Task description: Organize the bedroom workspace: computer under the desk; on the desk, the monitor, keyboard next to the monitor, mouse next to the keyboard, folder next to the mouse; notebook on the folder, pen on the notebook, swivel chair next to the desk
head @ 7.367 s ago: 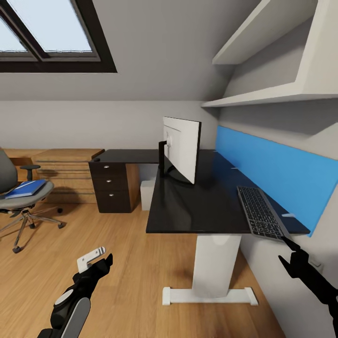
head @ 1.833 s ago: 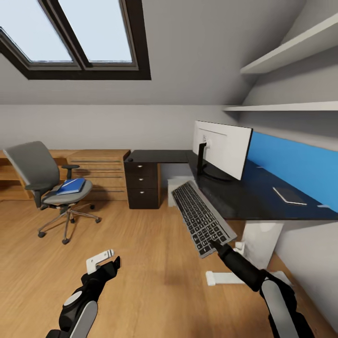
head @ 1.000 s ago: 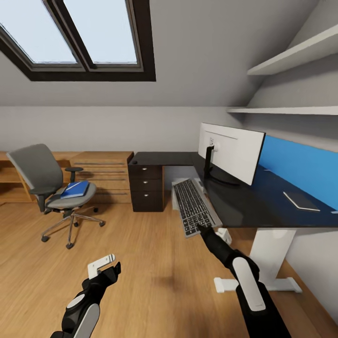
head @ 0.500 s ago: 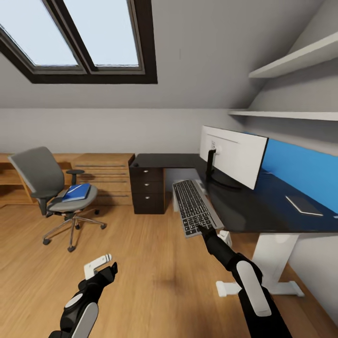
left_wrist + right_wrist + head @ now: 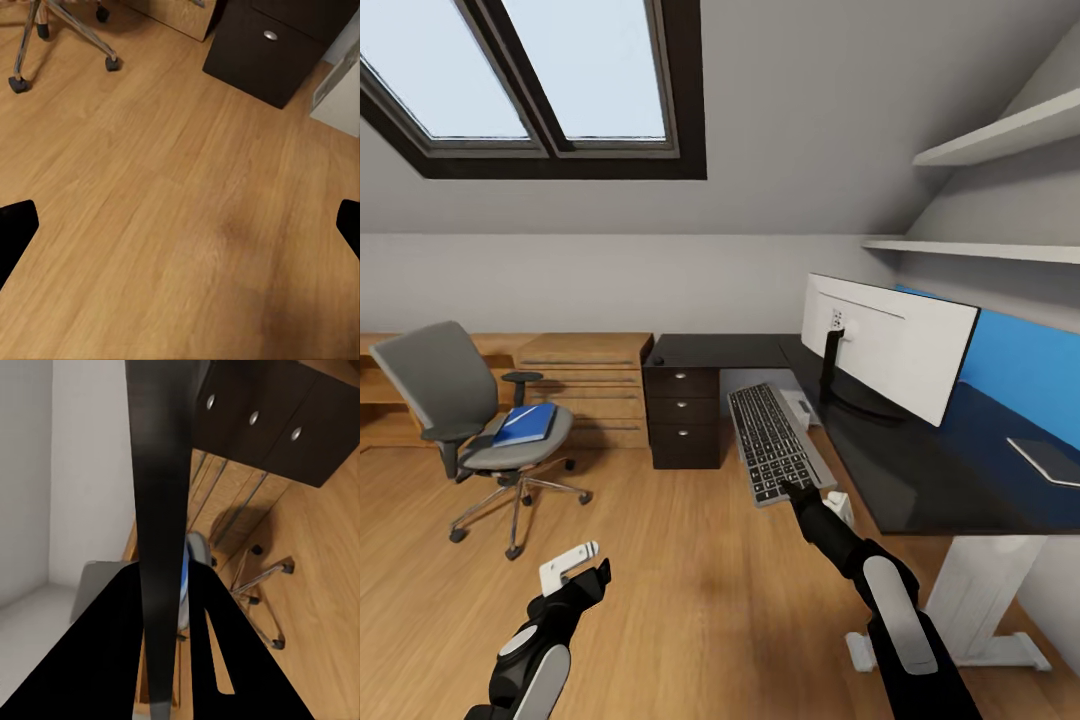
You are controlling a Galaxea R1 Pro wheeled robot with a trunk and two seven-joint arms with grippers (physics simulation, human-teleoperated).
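One desk, L-shaped, glossy black top, standing along the right wall, with a dark drawer unit of three silver-knobbed drawers under its far wing and one white pedestal leg at the near end. One monitor upright on the desk top, pale back turned toward the room, on a thin black stand. One swivel chair well apart from the desk, over on the left near the low wooden shelving, chrome base on the wood floor. One keyboard held up in the air just beside the desk's front edge, tilted, not resting on the top. One blue folder lying on the chair seat. One thin pale notebook flat on the desk at far right, near the blue wall panel. One small dark mouse at the desk's far corner above the drawers. Part of one pale computer box glimpsed under the desk behind the keyboard.

Two grippers: right gripper pinching the keyboard's near short edge, seen edge-on between the fingers in the right wrist view; left gripper low over bare floor, fingers spread wide, holding nothing.
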